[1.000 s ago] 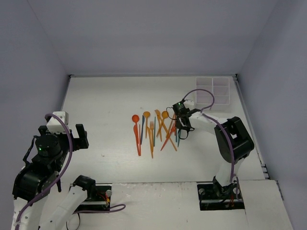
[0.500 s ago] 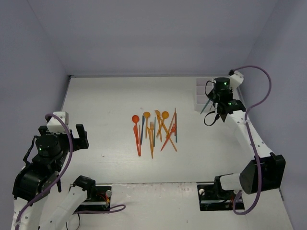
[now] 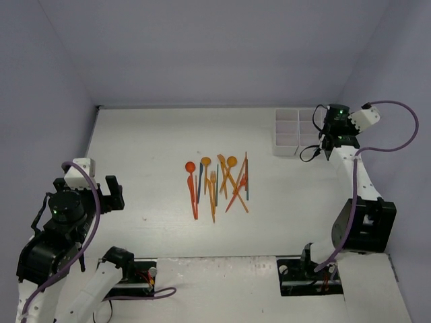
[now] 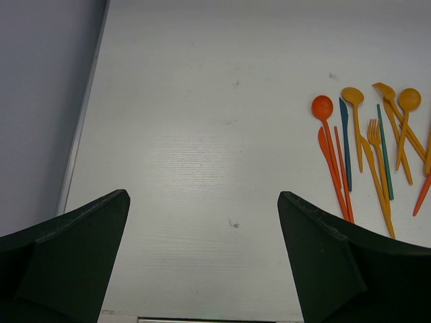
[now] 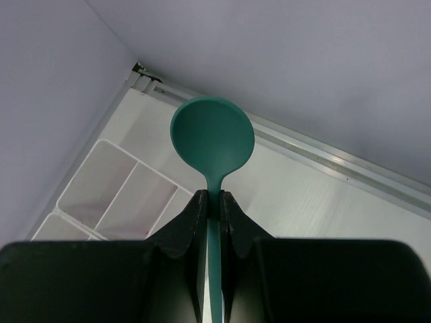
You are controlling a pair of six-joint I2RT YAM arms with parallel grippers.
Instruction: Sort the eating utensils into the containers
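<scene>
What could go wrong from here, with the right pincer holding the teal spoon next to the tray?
1. The right pincer grips the spoon only at its thin neck, so it may pivot or slip.
2. In the wrist view the tray lies off to the left of the spoon; letting go here would probably miss it.
3. The piled utensils overlap, so later picks may drag neighbours.
</scene>
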